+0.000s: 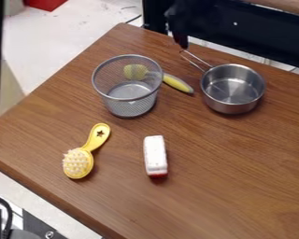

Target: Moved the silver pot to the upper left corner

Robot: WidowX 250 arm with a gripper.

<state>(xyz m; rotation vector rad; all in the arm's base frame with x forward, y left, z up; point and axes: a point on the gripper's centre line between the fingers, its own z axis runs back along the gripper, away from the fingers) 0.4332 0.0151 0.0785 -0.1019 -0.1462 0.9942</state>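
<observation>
One yellow brush (79, 162), one mesh basket (130, 103), one white-and-red block (155, 154), one yellow-handled utensil (178, 84). One end effector (182, 43) by the pot's handle; clenched or released, I cannot tell. One pot (232, 103): round, shiny silver, wire-handled, upper right on the desk (239, 163).

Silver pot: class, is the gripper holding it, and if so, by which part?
It cannot be told for certain. The gripper is right at the outer end of the silver pot's wire handle, but a grip there is unclear.
</observation>
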